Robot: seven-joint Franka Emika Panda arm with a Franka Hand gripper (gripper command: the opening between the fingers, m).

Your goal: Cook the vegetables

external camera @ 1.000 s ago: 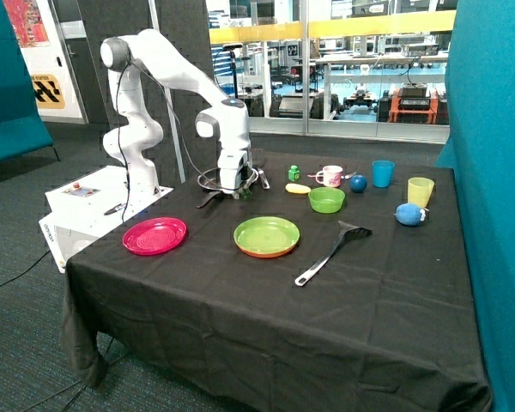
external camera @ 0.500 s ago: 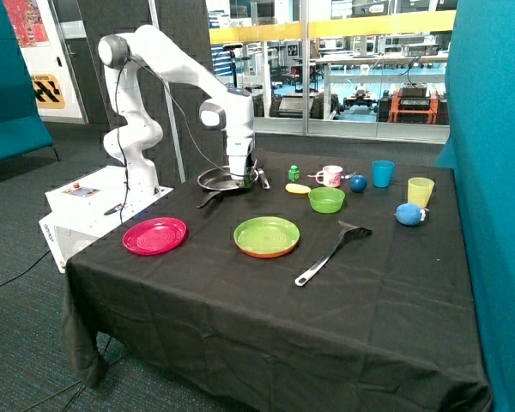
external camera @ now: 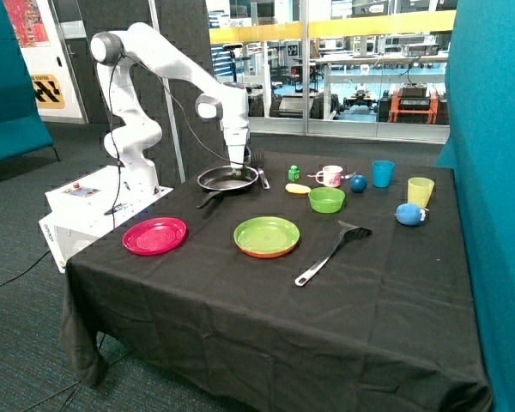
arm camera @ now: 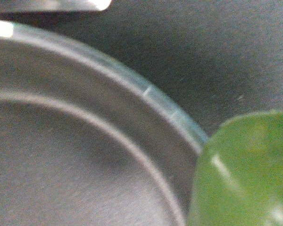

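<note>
Gripper [external camera: 238,171] low over black pan [external camera: 215,180], jaws closed on dark green vegetable [arm camera: 243,174] at pan rim. Pale yellow vegetable [external camera: 298,188] on table [external camera: 240,292], beside green bowl [external camera: 327,200].

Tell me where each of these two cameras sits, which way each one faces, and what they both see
Outside view: stands off the table's near corner, facing across the black table toward the glass wall; the whole white arm shows, its gripper down over the frying pan.
Wrist view: sits on the arm's wrist, looking down close at the pan's rim; no part of the robot shows.
Shared: the frying pan and the green vegetable at the gripper, seen in the outside view at.
</note>
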